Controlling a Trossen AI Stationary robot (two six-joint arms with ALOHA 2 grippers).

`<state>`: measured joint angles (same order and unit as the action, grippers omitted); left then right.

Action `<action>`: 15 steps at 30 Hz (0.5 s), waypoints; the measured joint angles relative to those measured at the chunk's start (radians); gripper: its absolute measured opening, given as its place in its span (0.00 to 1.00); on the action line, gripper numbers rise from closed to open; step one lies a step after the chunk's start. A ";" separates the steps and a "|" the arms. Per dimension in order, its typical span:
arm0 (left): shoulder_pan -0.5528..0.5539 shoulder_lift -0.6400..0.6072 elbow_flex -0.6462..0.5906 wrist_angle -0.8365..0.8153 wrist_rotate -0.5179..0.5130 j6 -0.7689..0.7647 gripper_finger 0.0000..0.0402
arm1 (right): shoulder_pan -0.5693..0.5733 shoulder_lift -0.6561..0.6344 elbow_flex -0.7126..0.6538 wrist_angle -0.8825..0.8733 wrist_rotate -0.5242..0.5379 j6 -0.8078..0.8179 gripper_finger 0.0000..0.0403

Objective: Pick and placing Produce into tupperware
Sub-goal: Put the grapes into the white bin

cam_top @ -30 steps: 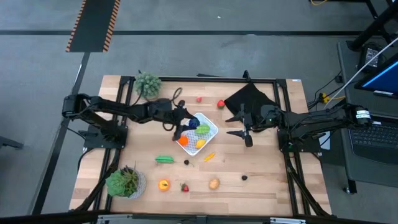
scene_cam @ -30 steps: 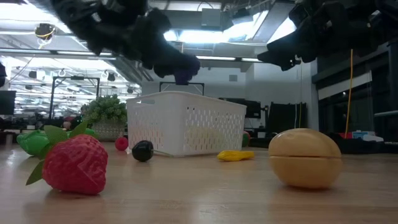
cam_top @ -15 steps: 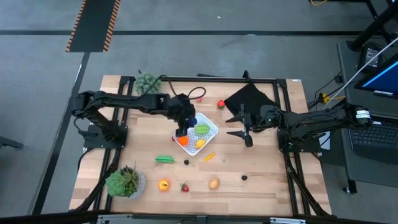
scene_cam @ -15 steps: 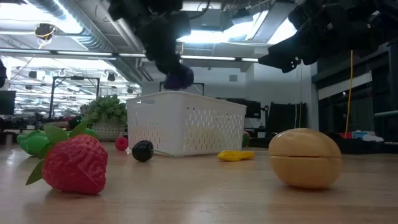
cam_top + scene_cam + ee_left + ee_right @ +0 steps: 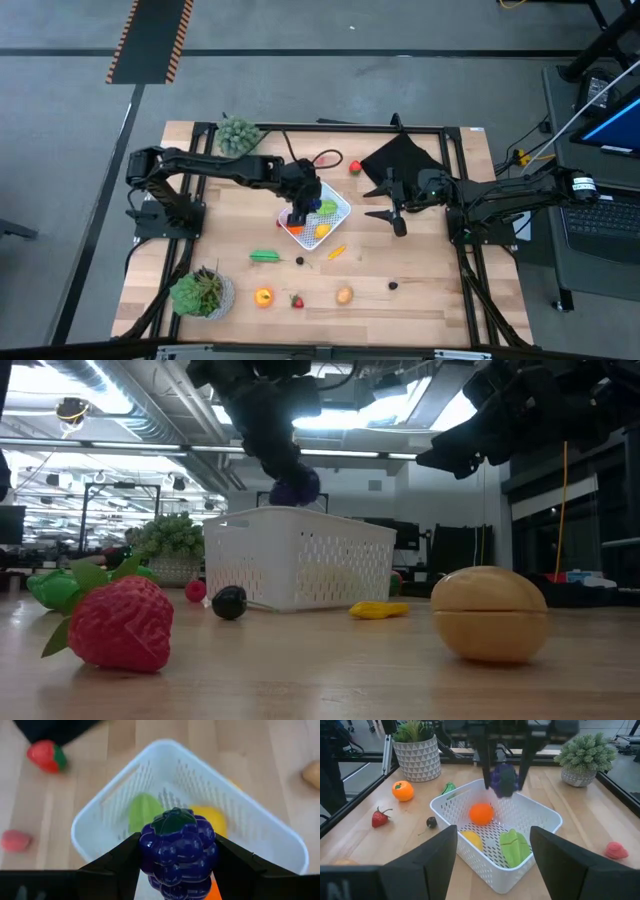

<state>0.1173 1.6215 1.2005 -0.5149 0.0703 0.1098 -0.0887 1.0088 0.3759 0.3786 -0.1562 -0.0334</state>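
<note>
Left pincer [image 5: 176,857] clamped on purple grapes [image 5: 177,851] above white tupperware [image 5: 260,827] on wooden table [image 5: 430,270].

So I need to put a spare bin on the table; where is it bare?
Bare wood lies between the upper plant and the lower plant, left of the white container. The front edge, from the orange to the tan piece, is crowded.

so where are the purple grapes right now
The purple grapes are held in the left claw, just above the white container near the table's middle in the high view.
</note>
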 joint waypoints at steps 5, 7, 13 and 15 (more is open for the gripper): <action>0.000 0.062 -0.002 0.013 -0.005 -0.023 0.50 | 0.000 0.000 0.000 -0.001 0.000 0.000 0.63; 0.000 0.092 -0.003 0.011 -0.005 -0.026 0.50 | 0.000 0.000 0.000 -0.002 0.000 -0.001 0.63; -0.004 0.149 -0.003 0.037 0.000 -0.029 0.50 | 0.000 0.000 0.000 -0.004 0.000 -0.001 0.63; -0.007 0.160 -0.003 0.037 0.000 -0.029 0.50 | 0.000 0.000 0.000 -0.004 0.000 -0.001 0.63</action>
<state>0.1099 1.7810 1.1980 -0.4778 0.0701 0.0807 -0.0887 1.0088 0.3759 0.3746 -0.1566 -0.0341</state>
